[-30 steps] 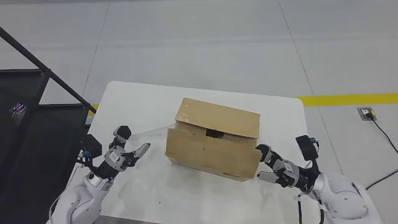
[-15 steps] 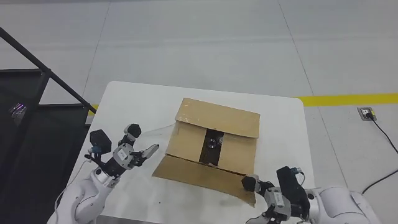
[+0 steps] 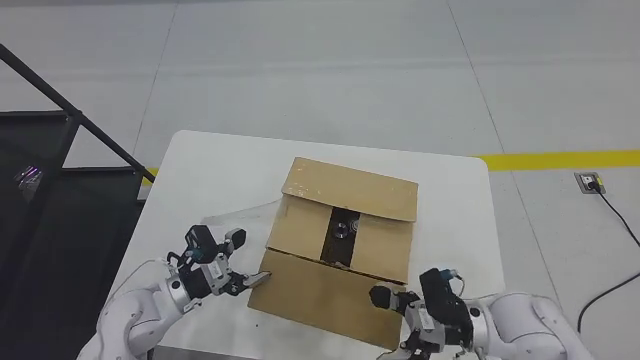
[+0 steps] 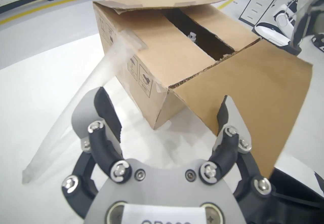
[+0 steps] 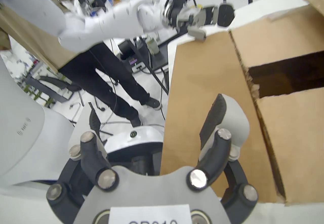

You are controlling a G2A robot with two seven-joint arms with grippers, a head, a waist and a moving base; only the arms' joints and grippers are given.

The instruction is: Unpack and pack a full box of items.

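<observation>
A brown cardboard box [image 3: 345,215] stands in the middle of the white table [image 3: 220,170]. Its near flap [image 3: 320,295] lies folded outward and down. Between the inner flaps, a dark gap [image 3: 342,228] shows a small white item [image 4: 191,36] inside. A strip of clear tape [image 4: 96,83] hangs from the box's side down to the table. My left gripper [image 3: 255,280] is open and holds nothing, close to the flap's left corner [image 4: 253,98]. My right gripper [image 5: 155,108] is open at the flap's right end, with one finger [image 5: 222,118] over the cardboard [image 5: 197,70].
A black metal rack [image 3: 40,200] stands just left of the table. The table's near edge lies nearer than the hanging flap. Bare tabletop lies left of the box and behind it.
The near flap stood up against the box and has swung outward and down. My right gripper came down with it toward the near edge. My left gripper moved right to the flap's corner.
</observation>
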